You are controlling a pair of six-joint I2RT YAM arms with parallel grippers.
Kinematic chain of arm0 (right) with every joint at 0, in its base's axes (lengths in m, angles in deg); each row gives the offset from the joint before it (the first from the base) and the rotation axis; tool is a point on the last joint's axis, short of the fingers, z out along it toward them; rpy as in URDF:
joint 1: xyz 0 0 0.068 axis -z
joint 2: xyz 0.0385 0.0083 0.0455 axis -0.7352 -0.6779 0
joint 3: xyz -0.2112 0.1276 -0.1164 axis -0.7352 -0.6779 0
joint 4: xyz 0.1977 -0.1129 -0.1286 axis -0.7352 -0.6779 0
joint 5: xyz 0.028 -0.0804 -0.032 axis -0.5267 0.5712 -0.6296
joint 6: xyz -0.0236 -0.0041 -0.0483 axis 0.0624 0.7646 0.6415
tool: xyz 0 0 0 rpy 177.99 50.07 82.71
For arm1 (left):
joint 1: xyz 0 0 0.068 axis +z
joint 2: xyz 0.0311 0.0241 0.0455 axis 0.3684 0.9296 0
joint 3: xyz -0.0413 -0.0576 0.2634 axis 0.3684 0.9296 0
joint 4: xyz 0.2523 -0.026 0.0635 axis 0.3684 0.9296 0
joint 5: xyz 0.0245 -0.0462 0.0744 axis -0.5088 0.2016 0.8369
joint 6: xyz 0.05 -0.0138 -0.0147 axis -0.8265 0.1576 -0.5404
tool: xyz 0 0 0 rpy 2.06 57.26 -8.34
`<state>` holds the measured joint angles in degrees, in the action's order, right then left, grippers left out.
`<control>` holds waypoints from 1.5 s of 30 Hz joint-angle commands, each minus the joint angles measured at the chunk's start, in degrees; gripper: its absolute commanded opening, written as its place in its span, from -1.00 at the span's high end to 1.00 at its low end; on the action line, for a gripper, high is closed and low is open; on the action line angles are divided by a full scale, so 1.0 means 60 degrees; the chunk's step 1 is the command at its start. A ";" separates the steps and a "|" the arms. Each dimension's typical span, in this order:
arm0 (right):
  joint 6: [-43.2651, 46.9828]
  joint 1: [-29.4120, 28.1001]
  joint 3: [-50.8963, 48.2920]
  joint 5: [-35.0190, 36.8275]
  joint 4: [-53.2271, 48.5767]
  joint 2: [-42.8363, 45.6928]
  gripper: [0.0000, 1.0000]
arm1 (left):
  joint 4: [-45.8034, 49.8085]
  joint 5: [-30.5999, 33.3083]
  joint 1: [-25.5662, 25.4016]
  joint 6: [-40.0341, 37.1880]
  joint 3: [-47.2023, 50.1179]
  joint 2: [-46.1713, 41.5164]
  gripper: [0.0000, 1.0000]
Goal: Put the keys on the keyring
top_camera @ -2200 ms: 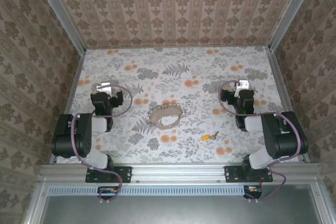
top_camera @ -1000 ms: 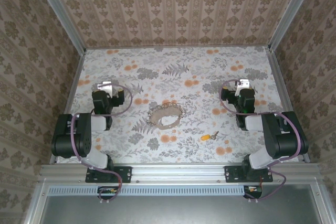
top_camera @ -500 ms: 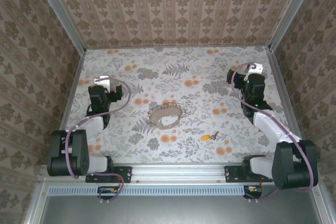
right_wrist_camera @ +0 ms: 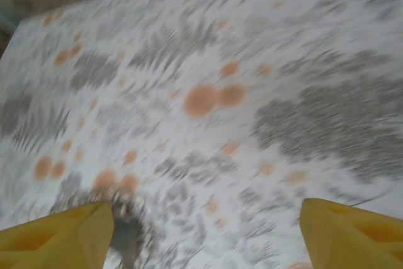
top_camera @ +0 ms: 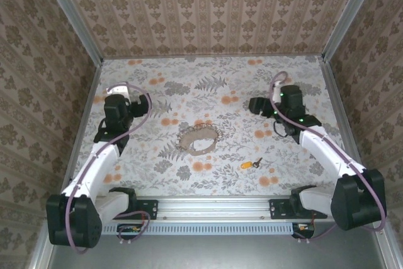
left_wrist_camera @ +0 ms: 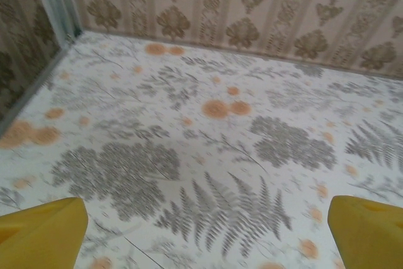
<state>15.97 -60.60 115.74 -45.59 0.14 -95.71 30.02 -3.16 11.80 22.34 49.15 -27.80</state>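
The keyring (top_camera: 199, 138), a broad tan loop with a chain-like back edge, lies flat in the middle of the flowered table. The key (top_camera: 250, 164), tiny with an orange-yellow head, rests to the right of the loop and nearer the front edge. My left gripper (top_camera: 118, 94) hovers at the left side of the table, well left of the loop. Its yellow fingers (left_wrist_camera: 39, 232) stand wide apart over bare cloth, so my left gripper (left_wrist_camera: 204, 237) is open and empty. My right gripper (top_camera: 255, 106) points left, behind and to the right of the loop. In its blurred wrist view my right gripper (right_wrist_camera: 204, 237) is open and empty.
Patterned walls (top_camera: 214, 11) close the table in at the back and both sides, with metal rails (top_camera: 82, 118) along its edges. Purple cables (top_camera: 146, 102) loop off both wrists. A blurred dark shape (right_wrist_camera: 126, 234) sits beside one right finger.
Both arms have stretched out from their folded pose. The left gripper moved slightly toward the back left, and the right gripper swung left toward the middle. Key and keyring have not moved.
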 commanded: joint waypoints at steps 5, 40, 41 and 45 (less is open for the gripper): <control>0.0331 -0.2153 -0.0325 -0.0156 -0.0742 -0.0971 -0.24 | 0.1785 -0.0441 -0.1186 0.1898 0.0040 -0.0859 -1.00; 0.1832 -0.4653 0.2001 0.1532 -0.1541 -0.5017 0.43 | 0.1679 0.0049 -0.3255 0.2877 0.0215 0.0245 -1.00; 0.1847 -0.4653 0.2028 0.1562 -0.1549 -0.5052 0.42 | 0.1680 0.0034 -0.3255 0.2886 0.0217 0.0245 -1.00; 0.1896 -0.4657 0.2125 0.1623 -0.1549 -0.5191 0.42 | 0.1695 0.0036 -0.3255 0.2924 0.0269 0.0201 -1.00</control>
<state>26.20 -88.16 126.87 -37.64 -7.51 -125.55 40.31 -3.09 -7.29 38.60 52.08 -26.37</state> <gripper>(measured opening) 0.288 0.999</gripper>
